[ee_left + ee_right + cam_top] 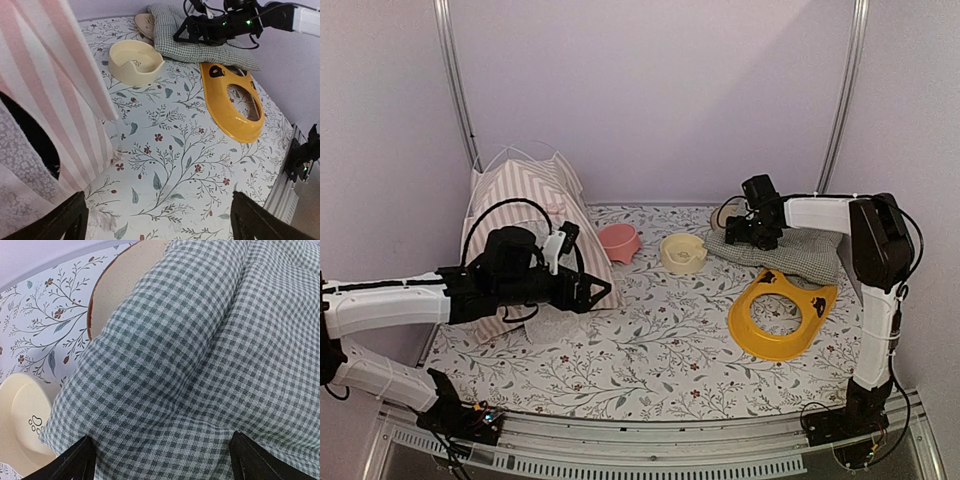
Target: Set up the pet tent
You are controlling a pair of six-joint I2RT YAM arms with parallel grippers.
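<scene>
The pet tent, pink-and-white striped, stands at the back left with thin white poles arching over its top. My left gripper is open and empty, just right of the tent's front lower edge. In the left wrist view the tent fills the left side, with a dark opening and white sheer flap. That gripper hovers over bare mat. My right gripper is open over the green checked cushion. In the right wrist view the gripper sits close above the cushion, holding nothing.
A pink bowl and a cream bowl sit mid-table behind the left gripper. A yellow cat-face ring lies front right. A brown-rimmed plate lies partly under the cushion. The right arm's upright link stands at the right edge.
</scene>
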